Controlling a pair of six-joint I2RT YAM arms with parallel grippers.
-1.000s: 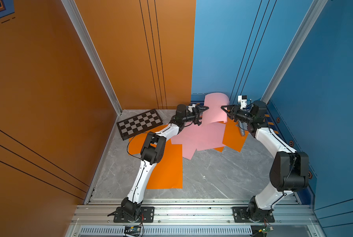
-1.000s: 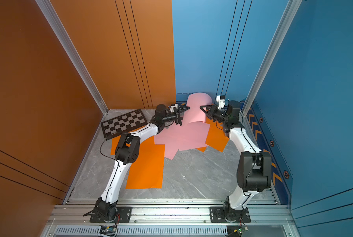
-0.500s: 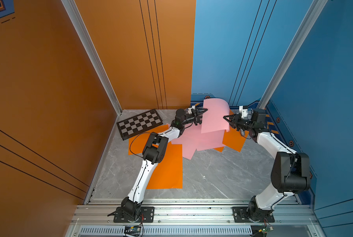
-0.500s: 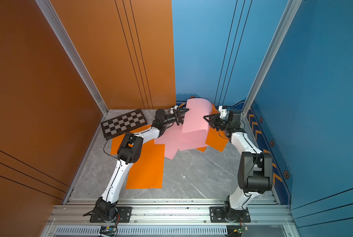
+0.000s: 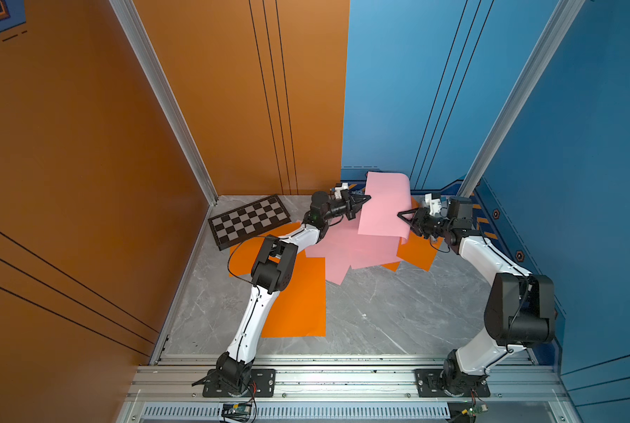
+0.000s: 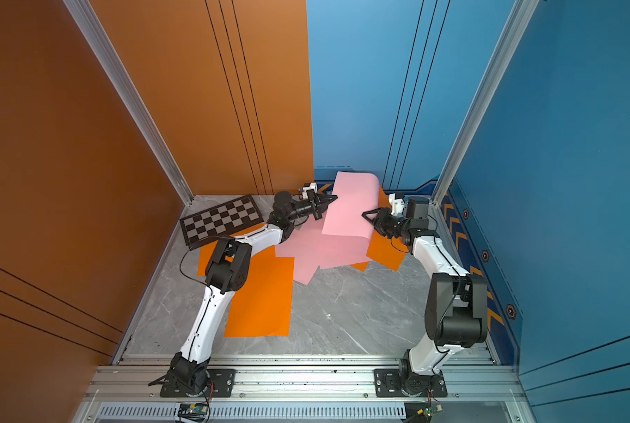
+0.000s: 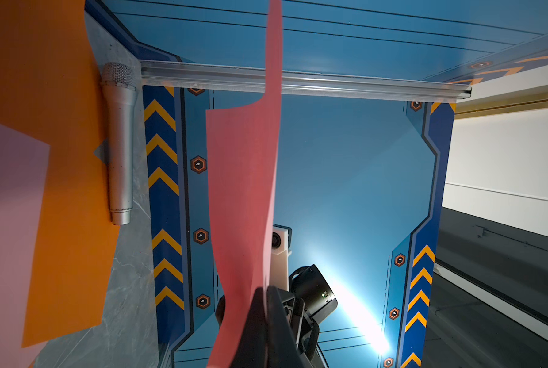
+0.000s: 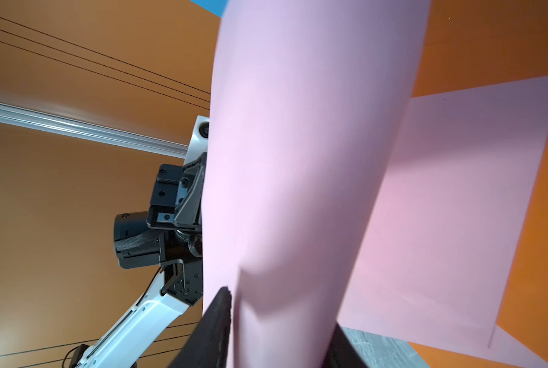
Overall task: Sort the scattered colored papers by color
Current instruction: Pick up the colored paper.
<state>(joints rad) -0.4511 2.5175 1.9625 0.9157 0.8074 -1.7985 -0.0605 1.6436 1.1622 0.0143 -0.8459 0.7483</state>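
Holding a pink sheet (image 5: 383,205) up off the tabletop (image 5: 379,318) right now, at the back near the blue wall. My left tool (image 5: 365,199) is clenched on the sheet's left edge. In the left wrist view the two fingers (image 7: 250,331) are pressed together with the paper coming out from between them.

My right tool (image 5: 401,215) sits at the opposite edge, a bit lower, but its jaws stand apart. In the right wrist view the sheet runs through the gap between them, so that side looks released to me, not pinching. The sheet hangs mostly upright between the two tools. Its top edge curls over and its bottom right corner rolls up a little.

Below it, flat on the tabletop, there's a loose pile of other pink papers (image 5: 357,252) overlapping each other at odd angles.

The orange stuff is spread around that pile:
- A big orange sheet (image 5: 298,296) lies on the left, partly under my left arm, with its far right corner meeting the pinks.
- A second orange piece (image 5: 242,252) pokes out further back, right up against the chessboard (image 5: 249,221).
- A third orange paper (image 5: 416,252) lies on the right beneath my right wrist, partly covered by the pink pile.

The chessboard sits at an angle in the back left corner.

One odd bit: a silver microphone (image 7: 119,143) lies along the foot of the blue wall, just beside an orange sheet. I can only make it out in the left wrist view.
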